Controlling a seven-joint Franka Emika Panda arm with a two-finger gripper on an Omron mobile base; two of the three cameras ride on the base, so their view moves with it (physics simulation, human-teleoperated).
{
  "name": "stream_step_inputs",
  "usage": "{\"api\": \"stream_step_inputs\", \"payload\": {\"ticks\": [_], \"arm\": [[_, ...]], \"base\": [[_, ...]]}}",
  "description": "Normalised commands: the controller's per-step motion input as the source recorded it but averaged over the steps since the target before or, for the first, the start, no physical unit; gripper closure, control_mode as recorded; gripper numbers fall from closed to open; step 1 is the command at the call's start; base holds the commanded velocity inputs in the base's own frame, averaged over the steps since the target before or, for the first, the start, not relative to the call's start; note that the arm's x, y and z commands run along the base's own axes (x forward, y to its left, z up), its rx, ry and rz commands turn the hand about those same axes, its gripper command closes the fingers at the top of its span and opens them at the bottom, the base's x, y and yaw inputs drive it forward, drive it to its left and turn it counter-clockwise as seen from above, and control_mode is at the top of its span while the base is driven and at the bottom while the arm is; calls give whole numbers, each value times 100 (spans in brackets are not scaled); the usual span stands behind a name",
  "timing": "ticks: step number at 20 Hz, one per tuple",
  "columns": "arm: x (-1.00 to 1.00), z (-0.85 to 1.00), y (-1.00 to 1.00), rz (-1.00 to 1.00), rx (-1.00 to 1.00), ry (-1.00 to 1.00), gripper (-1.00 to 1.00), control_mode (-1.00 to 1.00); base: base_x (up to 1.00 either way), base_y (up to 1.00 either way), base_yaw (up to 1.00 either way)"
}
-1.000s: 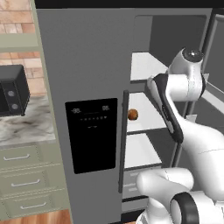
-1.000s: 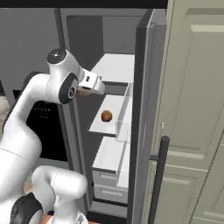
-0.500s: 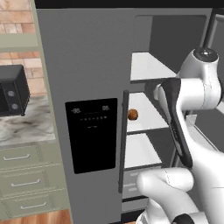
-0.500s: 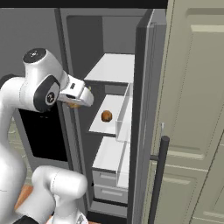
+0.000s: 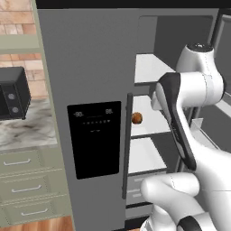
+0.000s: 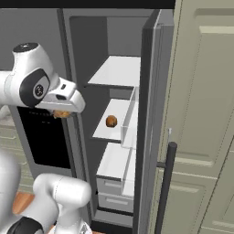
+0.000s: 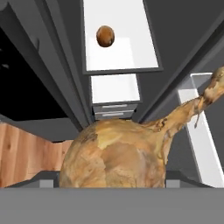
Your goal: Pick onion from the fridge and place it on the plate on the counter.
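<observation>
The onion (image 7: 116, 153) sits right against the hand camera, a tan-brown bulb with papery skin and a thin stem curling up to the right. It lies between the fingers (image 7: 111, 181), whose tips barely show as grey corners on either side of it at the bottom of the hand view, so they look closed around it, held apart by its width. In the right base view a bit of the onion (image 6: 61, 114) peeks out under the white hand, just outside the open fridge (image 6: 114, 68) on its left side, in front of the black dispenser panel (image 6: 45, 141).

The fridge's right-hand door (image 6: 148, 128) stands open, edge-on, with its long dark handle (image 6: 163, 187) near the bottom. Inside are white shelves (image 6: 116, 71), and on the middle one, toward the near edge, rests a smoother orange-brown ball (image 6: 111, 121). The same ball (image 5: 136, 118) shows in the left base view just right of the closed door's handle (image 5: 127, 144), and in the hand view (image 7: 105, 36) well beyond the onion, on the shelf. Below the shelves are grey drawers (image 7: 114, 109).

To the left of the fridge (image 5: 85, 90) the marble countertop (image 5: 27, 131) runs above sage-green drawers (image 5: 27, 180) with silver handles, and a black microwave (image 5: 13, 92) stands on it against a brick wall (image 5: 18, 18). Wood floor (image 7: 26, 153) shows below the fridge in the hand view. Tall pale cabinet doors (image 6: 201, 114) stand to the right of the fridge.
</observation>
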Motion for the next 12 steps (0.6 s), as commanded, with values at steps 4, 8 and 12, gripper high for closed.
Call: {"api": "stream_step_inputs", "payload": {"ticks": [4,8,12], "arm": [[-2,0,6,9,2,16,100,-100],[-38,0,0,5,2,6,100,-100],[-23,-3,0,0,1,1,100,-100]], "base": [[0,0,0],[0,0,0],[0,0,0]]}}
